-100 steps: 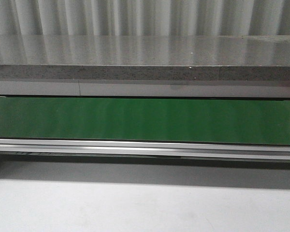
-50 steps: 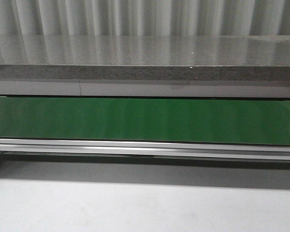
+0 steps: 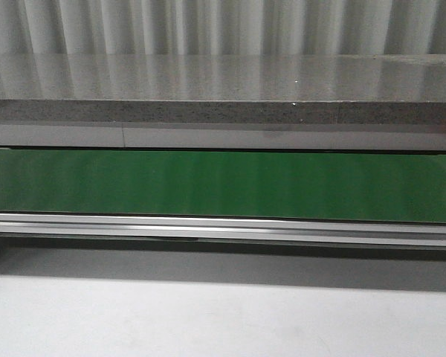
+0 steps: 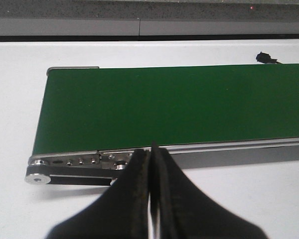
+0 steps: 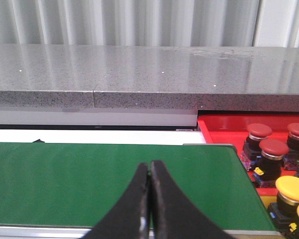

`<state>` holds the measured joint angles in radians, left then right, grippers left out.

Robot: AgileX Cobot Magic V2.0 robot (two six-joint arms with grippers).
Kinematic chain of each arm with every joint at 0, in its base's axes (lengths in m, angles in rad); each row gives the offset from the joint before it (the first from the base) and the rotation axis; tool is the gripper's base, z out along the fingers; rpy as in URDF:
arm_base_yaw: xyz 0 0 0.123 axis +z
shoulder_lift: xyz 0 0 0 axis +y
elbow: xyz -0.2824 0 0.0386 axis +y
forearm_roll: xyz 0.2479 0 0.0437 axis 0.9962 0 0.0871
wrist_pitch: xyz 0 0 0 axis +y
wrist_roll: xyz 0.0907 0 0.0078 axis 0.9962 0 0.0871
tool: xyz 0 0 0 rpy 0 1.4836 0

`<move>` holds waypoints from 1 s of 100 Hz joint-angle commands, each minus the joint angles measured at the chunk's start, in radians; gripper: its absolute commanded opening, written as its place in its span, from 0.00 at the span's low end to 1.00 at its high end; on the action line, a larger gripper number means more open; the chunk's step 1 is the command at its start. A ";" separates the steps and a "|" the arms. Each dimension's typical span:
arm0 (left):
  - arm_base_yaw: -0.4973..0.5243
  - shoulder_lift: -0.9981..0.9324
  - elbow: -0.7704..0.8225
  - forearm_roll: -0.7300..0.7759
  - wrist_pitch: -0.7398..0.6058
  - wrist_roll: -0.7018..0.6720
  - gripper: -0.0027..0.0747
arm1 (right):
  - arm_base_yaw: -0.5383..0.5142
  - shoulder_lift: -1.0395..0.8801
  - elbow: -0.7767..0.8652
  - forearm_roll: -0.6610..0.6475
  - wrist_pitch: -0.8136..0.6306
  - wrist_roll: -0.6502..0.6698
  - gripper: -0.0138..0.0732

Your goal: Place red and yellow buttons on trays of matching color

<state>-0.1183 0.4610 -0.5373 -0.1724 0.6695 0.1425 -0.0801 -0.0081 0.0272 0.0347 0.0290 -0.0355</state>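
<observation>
**Meanwhile, both claws pressed together over a bare green belt**

Plainly, the front view shows a long flat green conveyor belt [image 3: 223,186] with a matte, rubbery face running across the scene between a brushed aluminium side rail [image 3: 223,227] and a speckled grey stone ledge [image 3: 223,111]; a smooth white tabletop [image 3: 223,320] lies nearer. Nothing rides on the belt here.

In the left wrist view, the left gripper [image 4: 152,196] hangs above the belt's end, just by the metal roller bracket [image 4: 65,167]. Its two black, tapered fingers are pressed together with nothing between them. That stance reads as waiting rather than carrying.

In the right wrist view, the right gripper [image 5: 150,204] likewise has its dark fingers closed on each other, empty, over the belt's other end. Just beyond that end sits a glossy red plastic tray [image 5: 224,130] holding round, domed red push buttons [image 5: 273,148] on dark bodies. Beside them stand domed yellow push buttons [image 5: 295,187]; what they rest on I cannot tell, as it is cut off by the frame edge. The red ones lie on the matching tray. Whether these are sorted or a supply is unclear.
</observation>
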 commanded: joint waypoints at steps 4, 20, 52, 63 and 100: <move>-0.008 0.005 -0.028 -0.018 -0.068 0.001 0.01 | -0.007 -0.019 -0.019 0.003 -0.071 -0.008 0.08; -0.008 -0.003 -0.018 -0.018 -0.070 0.001 0.01 | -0.007 -0.019 -0.019 0.003 -0.071 -0.008 0.08; -0.008 -0.159 0.195 0.111 -0.492 0.001 0.01 | -0.007 -0.019 -0.019 0.003 -0.071 -0.008 0.08; -0.008 -0.235 0.289 0.161 -0.557 -0.076 0.01 | -0.007 -0.019 -0.019 0.003 -0.071 -0.008 0.08; 0.042 -0.463 0.540 0.193 -0.670 -0.105 0.01 | -0.007 -0.019 -0.019 0.003 -0.071 -0.008 0.08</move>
<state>-0.0929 0.0293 -0.0074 0.0194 0.1219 0.0515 -0.0801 -0.0081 0.0272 0.0347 0.0290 -0.0355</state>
